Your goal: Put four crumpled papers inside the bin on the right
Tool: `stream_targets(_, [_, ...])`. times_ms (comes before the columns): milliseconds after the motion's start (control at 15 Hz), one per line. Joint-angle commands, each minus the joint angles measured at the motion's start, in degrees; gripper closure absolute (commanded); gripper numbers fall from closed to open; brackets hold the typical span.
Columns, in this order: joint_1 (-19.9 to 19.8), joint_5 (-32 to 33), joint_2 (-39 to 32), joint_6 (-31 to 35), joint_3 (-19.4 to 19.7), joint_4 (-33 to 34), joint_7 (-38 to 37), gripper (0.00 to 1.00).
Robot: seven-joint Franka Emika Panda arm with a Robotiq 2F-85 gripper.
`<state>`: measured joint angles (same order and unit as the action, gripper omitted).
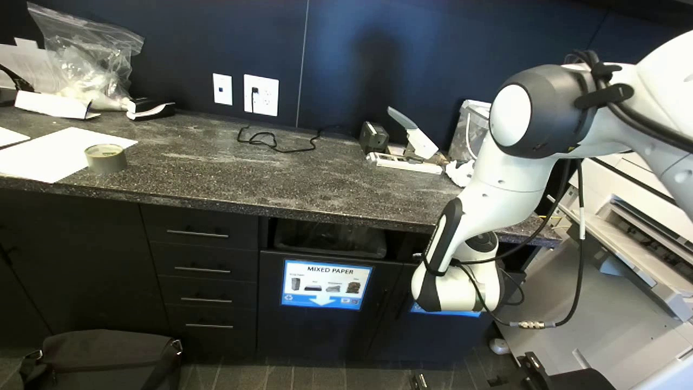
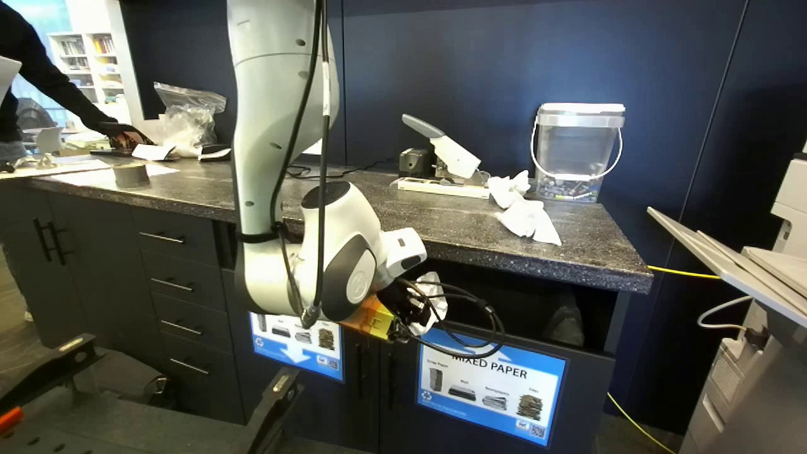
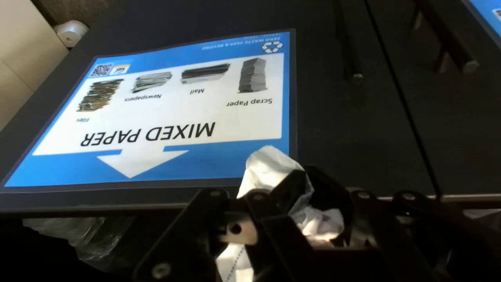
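The arm [image 2: 261,113] bends downward in front of the bench [image 2: 441,217]; its claw [image 3: 304,188] is closed around one crumpled paper [image 3: 266,166], white and creased.

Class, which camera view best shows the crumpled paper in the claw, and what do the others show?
The wrist view: the crumpled paper appears large and close there, though the fingers cover part of it. Across the exterior views it is either smaller and crossed by cables, or not visible at all.
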<state>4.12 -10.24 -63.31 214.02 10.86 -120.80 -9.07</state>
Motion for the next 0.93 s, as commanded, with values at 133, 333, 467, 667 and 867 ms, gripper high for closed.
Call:
stream_targets(133, [-4.55,-0.81,-6.06,4.24,-1.30,9.48,2.64,0.89])
stream_targets(333, [-6.28,-0.43,-7.67,5.32,-1.91,13.11,2.79,0.89])
stream_targets(467, [-7.35,-0.06,-8.96,5.78,-2.64,15.67,2.73,0.89])
stream_targets(667, [-8.59,0.47,-11.20,5.16,-3.80,20.34,2.65,0.89])
stream_targets(867, [-9.76,1.23,-13.53,4.48,-5.17,24.43,2.36,0.89])
